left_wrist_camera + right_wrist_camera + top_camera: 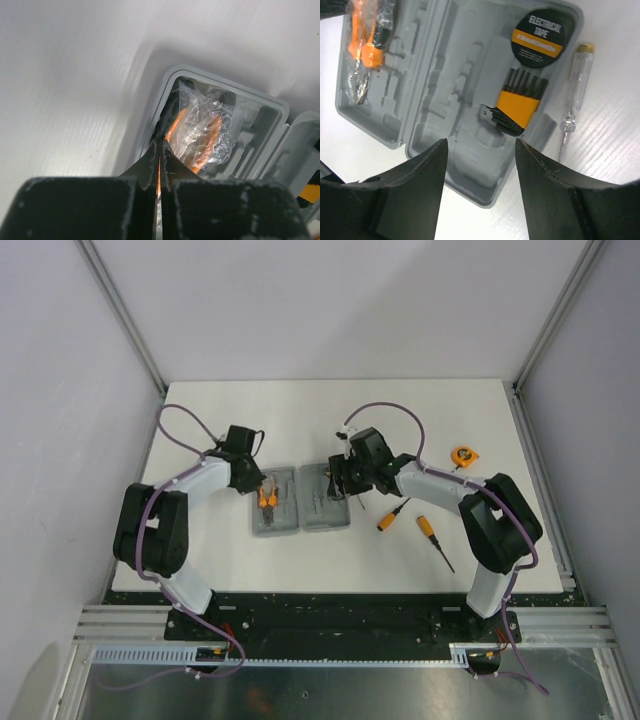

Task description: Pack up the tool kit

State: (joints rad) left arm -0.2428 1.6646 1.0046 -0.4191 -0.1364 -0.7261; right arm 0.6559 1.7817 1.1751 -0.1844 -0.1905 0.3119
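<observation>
top external view: the grey case [300, 502] lies open mid-worktop [230, 420], between the two arms. the left gripper [160, 146] is shut above the bagged pliers [200, 132] in the case's left half. the right gripper [480, 145] hangs released over the right half. three screwdrivers [392, 517] and the tape measure [463, 455] lie loose to the right.

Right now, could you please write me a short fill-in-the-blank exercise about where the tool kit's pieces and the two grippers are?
1. The right gripper hangs over the grey case with its jaws ____.
2. ____ orange-handled screwdrivers lie on the table, outside the case.
3. The left gripper is shut above a tool wrapped in clear ____.
4. The tape measure lies to the ____ of the case.
Missing words: open; two; plastic; right.
</observation>
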